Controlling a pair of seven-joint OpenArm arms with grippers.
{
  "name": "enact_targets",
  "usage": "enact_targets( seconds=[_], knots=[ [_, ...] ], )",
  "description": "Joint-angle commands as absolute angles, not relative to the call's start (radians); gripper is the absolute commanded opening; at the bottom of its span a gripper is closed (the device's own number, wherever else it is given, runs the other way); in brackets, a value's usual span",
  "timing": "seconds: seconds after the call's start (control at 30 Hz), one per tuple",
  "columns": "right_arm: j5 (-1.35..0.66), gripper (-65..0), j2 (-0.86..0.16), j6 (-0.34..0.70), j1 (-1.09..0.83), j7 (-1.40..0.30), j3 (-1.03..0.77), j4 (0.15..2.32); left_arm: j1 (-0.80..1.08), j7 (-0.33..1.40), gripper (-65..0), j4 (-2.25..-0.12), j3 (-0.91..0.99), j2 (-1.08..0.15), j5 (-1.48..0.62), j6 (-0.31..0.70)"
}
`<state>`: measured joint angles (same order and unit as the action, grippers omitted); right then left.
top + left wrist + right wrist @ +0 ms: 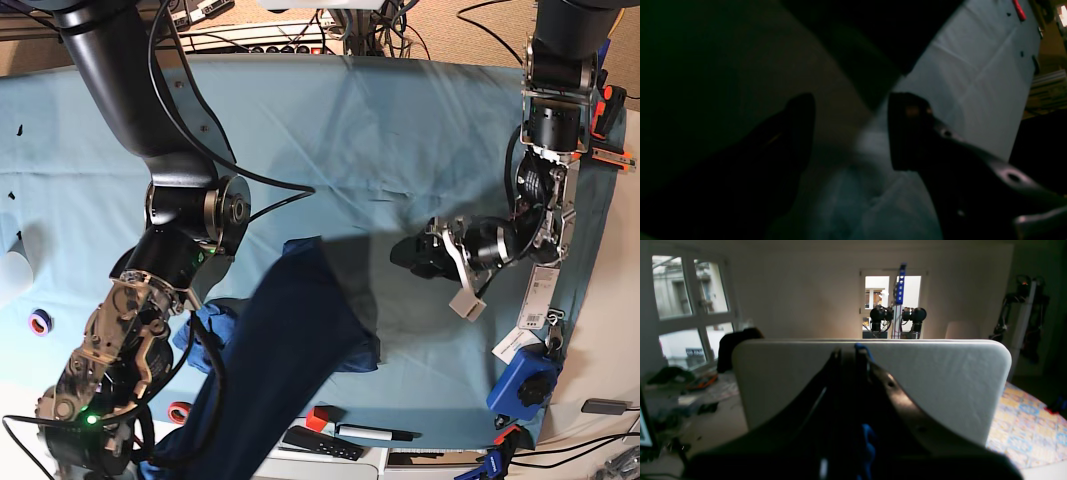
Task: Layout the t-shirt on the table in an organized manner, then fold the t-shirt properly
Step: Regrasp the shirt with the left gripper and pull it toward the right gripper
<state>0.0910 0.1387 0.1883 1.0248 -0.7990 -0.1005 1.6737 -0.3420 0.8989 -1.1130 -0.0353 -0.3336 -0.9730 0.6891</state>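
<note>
Navy-blue fabric of the t-shirt [290,350] makes a long band in the base view. Its long axis runs diagonally, from the near left corner, under the right arm's wrist, up and to the right toward the middle of the table [400,130]. The upper end is wider and lies spread on the teal cloth, with one corner pointing far at about the centre. A smaller bunch of bluer fabric shows to the left of the band, and another at its right edge. The lower end of the band seems lifted toward the right gripper [853,355], but the gripper itself is partly cut off in the base view. In the right wrist view its jaws are pressed together with a bit of blue between the tips, so it is closed on the t-shirt.

The left gripper [420,255] is at the right side of the table, low over the cloth and pointing left toward the shirt. Its fingers [907,130] stand wide apart in the left wrist view, with only teal cloth between them, and the dark shirt edge is just beyond them.

Much bare cloth is free on the far half of the table and on the left. Along the near edge lie a marker [375,433], a small red block [318,418] and a dark remote-like object [322,443], close to the shirt's near side. A tape roll [40,323] lies at the left edge.
</note>
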Motion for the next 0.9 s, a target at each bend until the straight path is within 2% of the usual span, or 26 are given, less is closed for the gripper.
enact_targets(
  seconds=[0.0,0.13,0.3,0.47,0.63,0.73,0.87],
  knots=[
    [0.087,-65.0,0.141,0.186,1.064,-0.755,-0.101,1.686,-0.355,0.881,-30.0,-1.128,-0.030,-0.324,-0.995,0.698],
    [0.076,-65.0,0.141,0.186,1.063,-0.760,-0.099,1.686,-0.344,0.843,-30.0,-1.128,-0.030,-0.243,-0.955,0.698],
    [0.075,-65.0,0.141,0.186,1.064,-0.761,-0.099,1.658,-0.344,0.694,-30.0,-1.128,-0.054,-0.143,-0.737,0.698],
    [0.076,-65.0,0.141,0.186,1.064,-0.725,-0.099,1.552,-0.344,0.551,-30.0,-1.128,-0.190,-0.116,-0.534,0.698],
    [0.076,-65.0,0.138,0.187,1.064,-0.694,-0.099,1.474,-0.349,0.452,-30.0,-1.132,-0.344,-0.099,-0.390,0.544],
    [0.080,-65.0,0.138,0.187,1.064,-0.694,-0.099,1.472,-0.350,0.448,-30.0,-1.149,-0.389,-0.073,-0.280,0.477],
    [0.080,-65.0,0.138,0.187,1.064,-0.692,-0.099,1.472,-0.349,0.456,-30.0,-1.166,-0.410,-0.040,-0.245,0.376]
  ],
)
